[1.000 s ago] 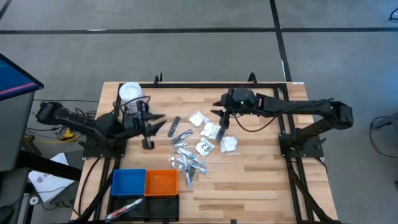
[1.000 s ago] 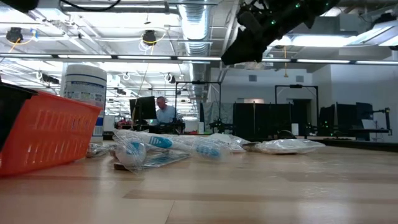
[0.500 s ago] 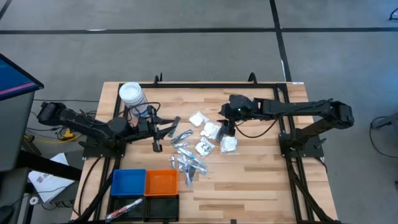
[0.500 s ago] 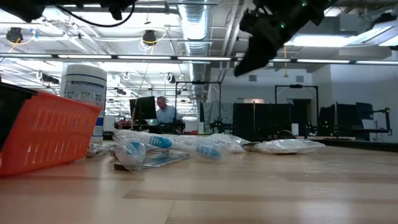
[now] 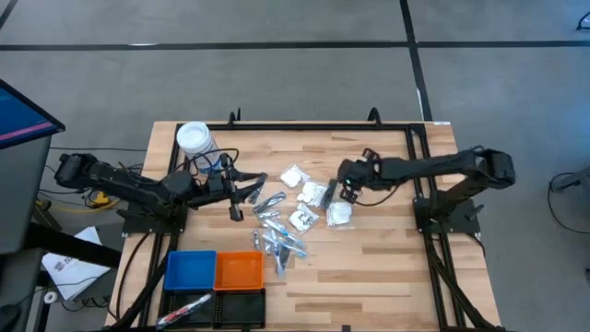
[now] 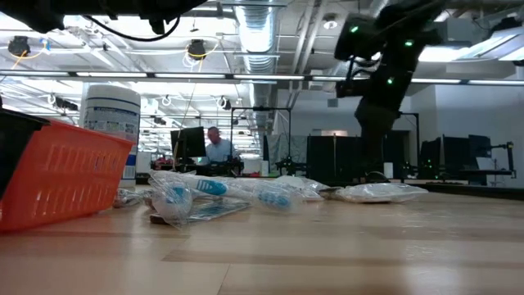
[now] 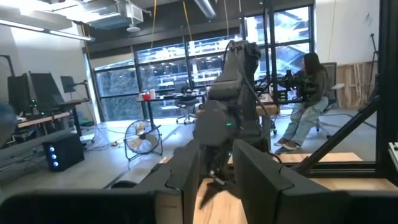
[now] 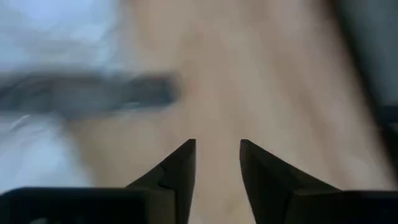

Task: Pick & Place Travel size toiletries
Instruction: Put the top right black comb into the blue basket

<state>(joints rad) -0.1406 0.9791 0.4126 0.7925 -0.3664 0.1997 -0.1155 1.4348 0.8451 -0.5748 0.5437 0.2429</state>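
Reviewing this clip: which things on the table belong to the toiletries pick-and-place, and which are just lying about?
Job:
- white packets
- silvery-blue tubes
- right gripper, near the packets
- left gripper, near the tubes

Lying about:
- white-lidded jar
- blue tray
- orange tray
- black tray

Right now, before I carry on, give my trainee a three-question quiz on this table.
1. True or false: the right gripper is down among the white packets.
2. Which tray sits between the blue tray and the tubes? A) black tray B) orange tray C) none
3. Fill in: the white-lidded jar stands near the ___ arm.

Key: 1 false; 2 B; 3 left.
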